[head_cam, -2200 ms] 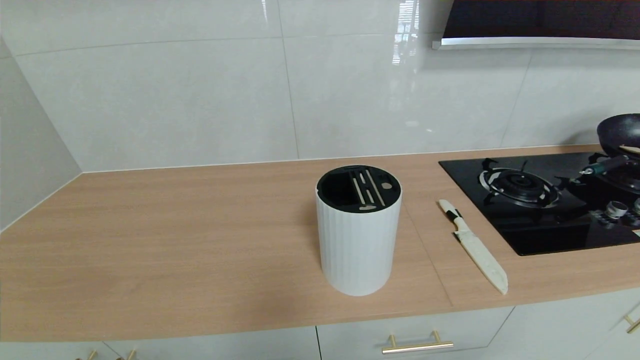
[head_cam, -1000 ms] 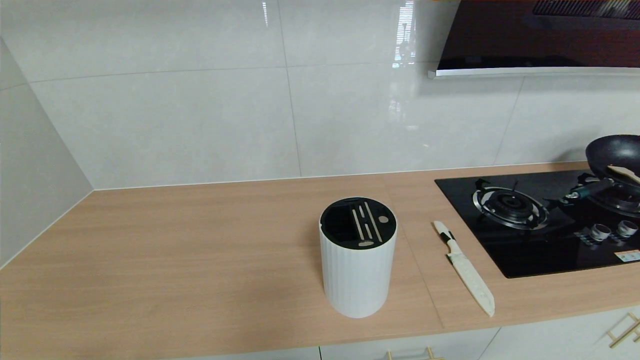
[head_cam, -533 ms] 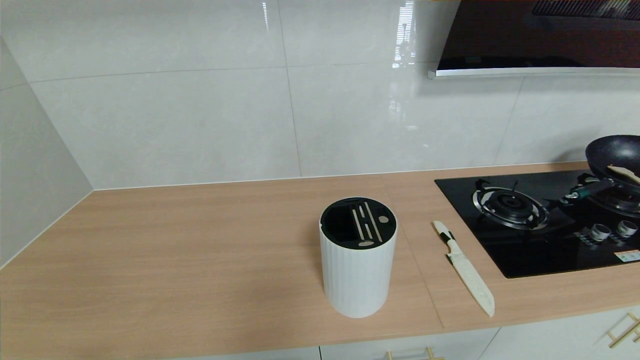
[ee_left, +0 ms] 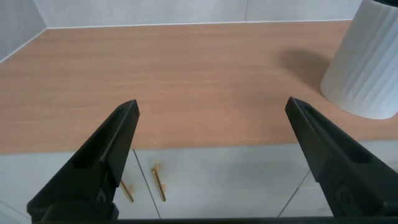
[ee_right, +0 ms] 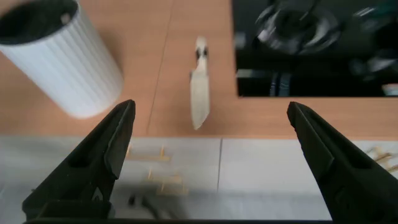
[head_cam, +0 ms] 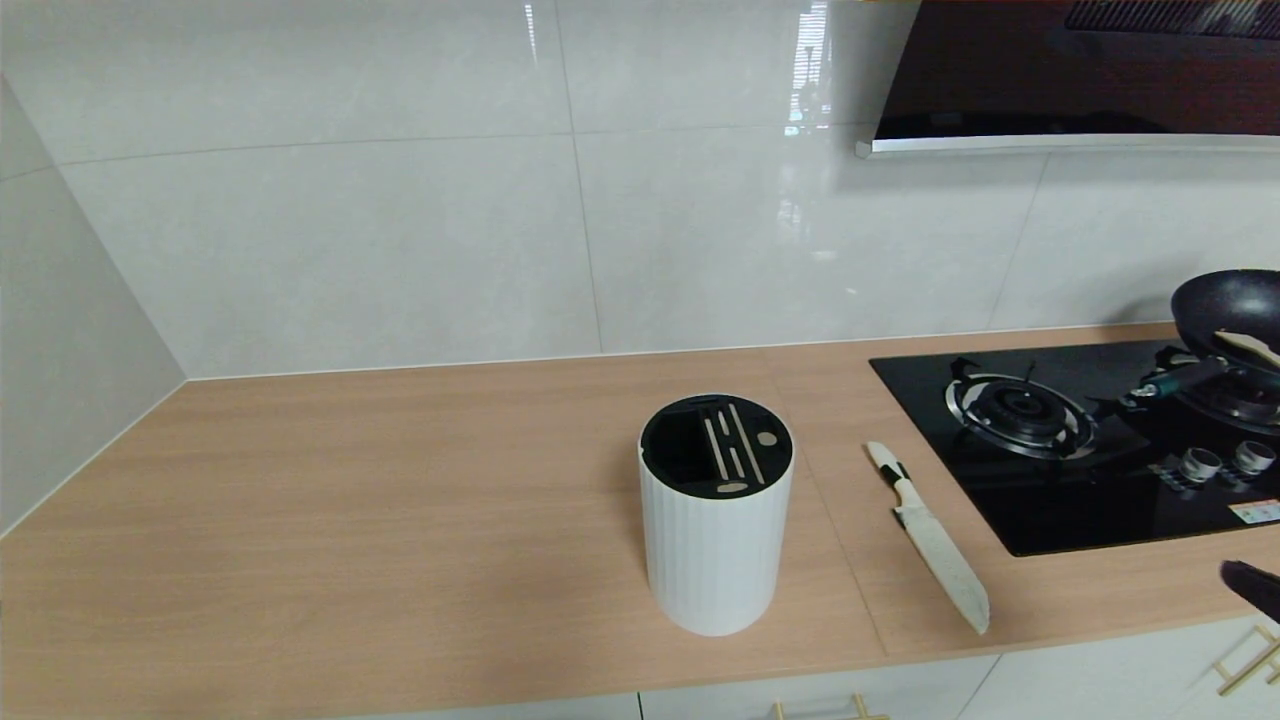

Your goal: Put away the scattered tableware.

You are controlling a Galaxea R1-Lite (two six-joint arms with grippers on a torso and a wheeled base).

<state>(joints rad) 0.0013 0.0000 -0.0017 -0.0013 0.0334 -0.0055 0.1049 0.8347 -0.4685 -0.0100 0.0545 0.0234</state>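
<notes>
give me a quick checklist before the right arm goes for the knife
1. White ribbed cylindrical holder with a black slotted top upright, nothing standing in it: ok.
2. Cream-bladed knife with a cream and black handle free to grasp: ok, flat on the wooden counter, apart from the holder and the black gas hob.
3. Right gripper open: ok, spread wide.
4. Right gripper over the knife: not ok, it is at the counter's front edge, to the knife's right.
5. Left gripper out of the way: ok, open, left of the holder.
6. Which slot fits the blade: cannot tell.
</notes>
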